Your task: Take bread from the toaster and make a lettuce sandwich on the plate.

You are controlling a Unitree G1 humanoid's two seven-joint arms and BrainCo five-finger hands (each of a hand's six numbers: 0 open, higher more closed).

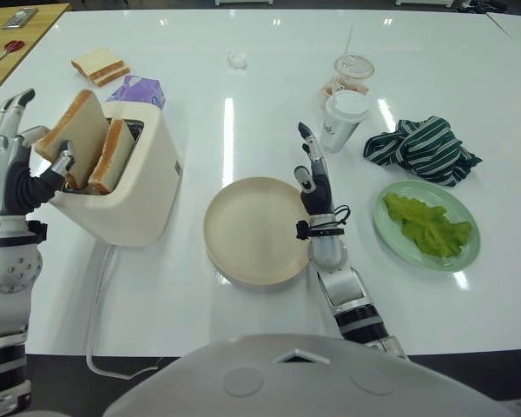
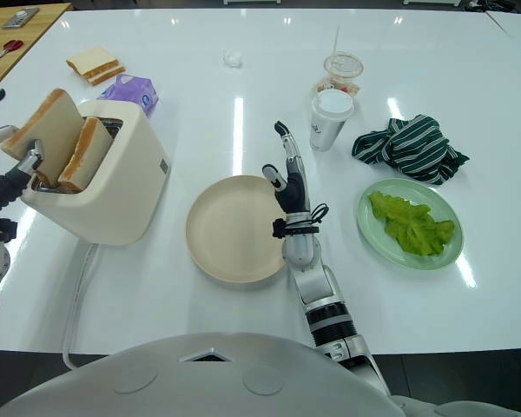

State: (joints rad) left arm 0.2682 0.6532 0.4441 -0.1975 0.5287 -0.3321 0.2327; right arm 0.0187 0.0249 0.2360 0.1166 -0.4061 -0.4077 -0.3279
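While the outer bread slice (image 1: 76,130) leans half out of the toaster (image 1: 143,187), the left hand (image 1: 13,165) pinches it, thumb on its face and fingers (image 1: 13,109) behind. Judgement: lift along the slot with a light grip, clear of the second slice (image 1: 113,156). The right hand (image 1: 317,187) is open and empty beside the plate (image 1: 243,230) on the desk (image 1: 243,104).

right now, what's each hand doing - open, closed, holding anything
left hand: closed on the outer bread slice standing in the toaster.
right hand: open, holding nothing, upright beside the plate.
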